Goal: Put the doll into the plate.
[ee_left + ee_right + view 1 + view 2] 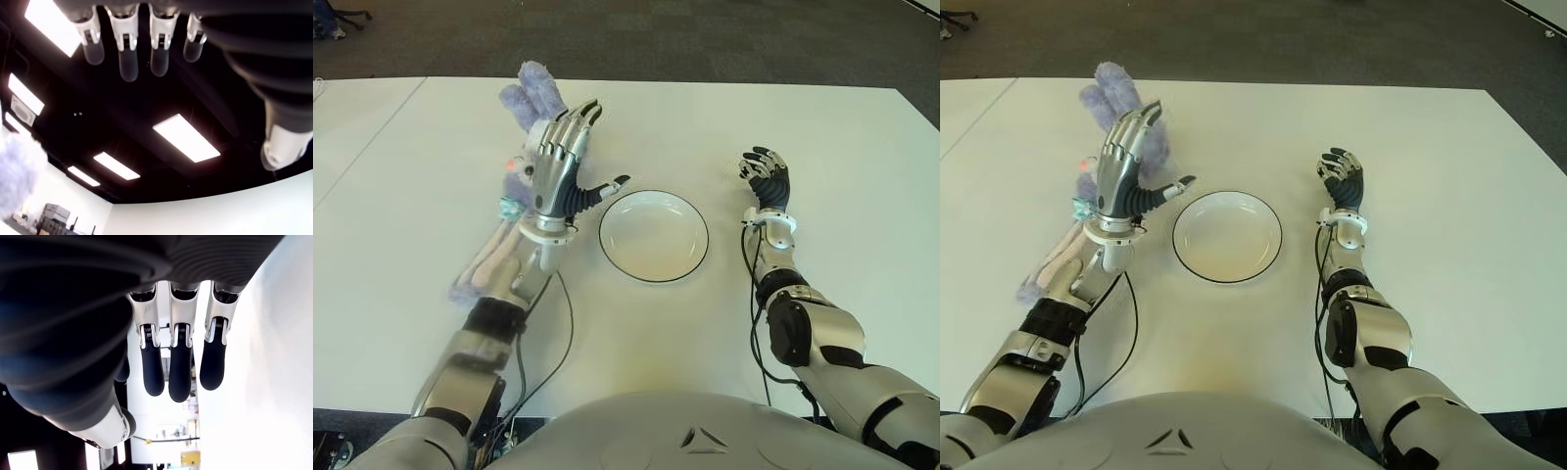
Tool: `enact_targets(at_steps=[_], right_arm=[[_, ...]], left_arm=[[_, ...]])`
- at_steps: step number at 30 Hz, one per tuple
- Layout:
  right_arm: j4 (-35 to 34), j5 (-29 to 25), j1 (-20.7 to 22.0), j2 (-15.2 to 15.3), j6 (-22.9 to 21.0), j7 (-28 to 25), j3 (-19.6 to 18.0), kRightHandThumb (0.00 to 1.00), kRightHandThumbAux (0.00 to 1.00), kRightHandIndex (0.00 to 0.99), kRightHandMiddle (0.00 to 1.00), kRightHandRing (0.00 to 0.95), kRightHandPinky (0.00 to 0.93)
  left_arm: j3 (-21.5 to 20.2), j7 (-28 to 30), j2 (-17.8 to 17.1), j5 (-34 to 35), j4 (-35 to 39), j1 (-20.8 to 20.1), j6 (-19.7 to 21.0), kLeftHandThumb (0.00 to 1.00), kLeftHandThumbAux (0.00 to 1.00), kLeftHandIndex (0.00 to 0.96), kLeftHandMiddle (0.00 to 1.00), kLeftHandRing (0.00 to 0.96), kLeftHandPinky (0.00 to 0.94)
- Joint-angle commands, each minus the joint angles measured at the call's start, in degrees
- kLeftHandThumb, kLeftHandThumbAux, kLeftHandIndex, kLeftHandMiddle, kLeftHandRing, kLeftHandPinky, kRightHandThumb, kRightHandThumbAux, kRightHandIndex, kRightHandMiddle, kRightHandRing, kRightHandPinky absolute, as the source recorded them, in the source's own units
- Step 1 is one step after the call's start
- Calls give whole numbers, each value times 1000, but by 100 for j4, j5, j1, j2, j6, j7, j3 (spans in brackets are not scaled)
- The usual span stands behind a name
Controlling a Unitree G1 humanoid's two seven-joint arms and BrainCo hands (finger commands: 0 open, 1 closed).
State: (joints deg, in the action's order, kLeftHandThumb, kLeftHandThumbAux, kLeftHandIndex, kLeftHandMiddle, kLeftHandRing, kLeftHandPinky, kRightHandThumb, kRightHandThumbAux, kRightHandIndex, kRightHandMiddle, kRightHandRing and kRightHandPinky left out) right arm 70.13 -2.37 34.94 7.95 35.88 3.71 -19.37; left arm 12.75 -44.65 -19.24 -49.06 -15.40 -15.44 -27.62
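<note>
Doll [536, 98]: purple plush, lying on white worktop [822, 157], left of plate [654, 236], mostly beneath and behind left robot hand [560, 162]. Left robot hand: fingers spread, grasping nothing. Right robot hand [767, 178]: right of plate, fingers loosely curled, empty.

We see a fluffy, matt purple plush doll [536, 98] beside the glossy, smooth white plate [654, 236] with its thin dark rim, both on a smooth matt white table [822, 137], and hands of shiny metal and black plastic.
</note>
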Motion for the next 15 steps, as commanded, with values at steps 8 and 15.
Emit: enact_targets(at_steps=[8, 15], right_arm=[[746, -50, -1065, -414, -841, -6, -67, 479, 862, 282, 346, 378, 384], [749, -49, -1046, -396, -865, 5, -70, 472, 858, 279, 346, 377, 390]], left_arm=[[-61, 969, -71, -227, 673, -366, 1216, 216, 545, 89, 119, 96, 12], [33, 1524, -93, -321, 630, -631, 1851, 223, 534, 84, 100, 82, 28]])
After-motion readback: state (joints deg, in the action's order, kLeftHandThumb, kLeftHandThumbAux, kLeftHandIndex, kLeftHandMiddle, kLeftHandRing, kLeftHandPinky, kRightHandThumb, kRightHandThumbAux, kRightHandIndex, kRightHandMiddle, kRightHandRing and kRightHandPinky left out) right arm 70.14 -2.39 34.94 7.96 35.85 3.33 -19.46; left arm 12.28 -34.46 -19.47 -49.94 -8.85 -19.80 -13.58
